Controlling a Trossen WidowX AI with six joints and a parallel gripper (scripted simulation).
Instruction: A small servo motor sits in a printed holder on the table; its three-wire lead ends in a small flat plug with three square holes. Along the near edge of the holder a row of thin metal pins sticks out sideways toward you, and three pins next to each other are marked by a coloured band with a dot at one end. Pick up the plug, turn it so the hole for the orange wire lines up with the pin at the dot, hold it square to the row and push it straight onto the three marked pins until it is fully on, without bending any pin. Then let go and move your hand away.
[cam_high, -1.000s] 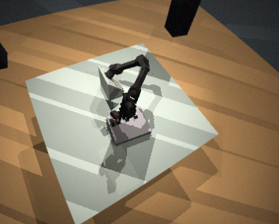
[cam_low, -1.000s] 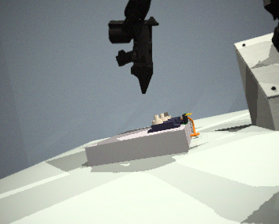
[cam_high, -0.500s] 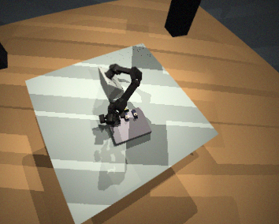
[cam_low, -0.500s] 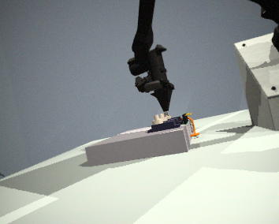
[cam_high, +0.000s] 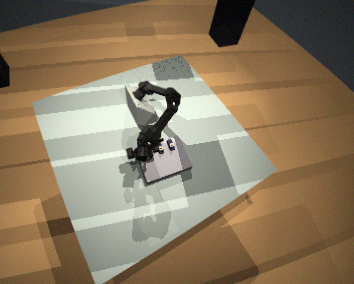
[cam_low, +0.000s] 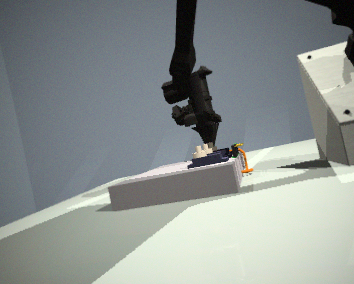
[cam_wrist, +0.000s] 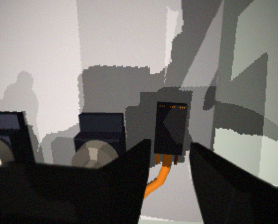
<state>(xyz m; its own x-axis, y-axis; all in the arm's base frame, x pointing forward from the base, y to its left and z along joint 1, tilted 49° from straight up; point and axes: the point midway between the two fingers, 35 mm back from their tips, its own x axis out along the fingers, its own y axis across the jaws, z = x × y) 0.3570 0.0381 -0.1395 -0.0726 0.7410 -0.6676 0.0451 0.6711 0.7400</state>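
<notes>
The flat black plug (cam_wrist: 171, 122) lies over the pale holder (cam_high: 170, 169) (cam_low: 175, 191) (cam_wrist: 112, 40) in the wrist view, its end with small orange marks facing up the picture. The orange lead (cam_wrist: 157, 185) (cam_low: 245, 162) leaves its lower end. My gripper (cam_wrist: 170, 147) (cam_low: 210, 145) is open. Its fingertips stand apart on the left and right of the plug's lower part, with gaps showing on both sides. A dark blue servo (cam_wrist: 101, 123) (cam_low: 209, 160) with a cream horn sits left of the plug. The metal pins and coloured band cannot be made out.
Another servo (cam_wrist: 11, 120) (cam_high: 171, 144) sits farther along the holder. A pale, slanted box (cam_high: 142, 113) (cam_low: 324, 90) stands behind the holder near the arm's base. The pale mat (cam_high: 102, 245) (cam_low: 280, 225) lies under everything. A black block (cam_high: 231, 22) stands at the table's back.
</notes>
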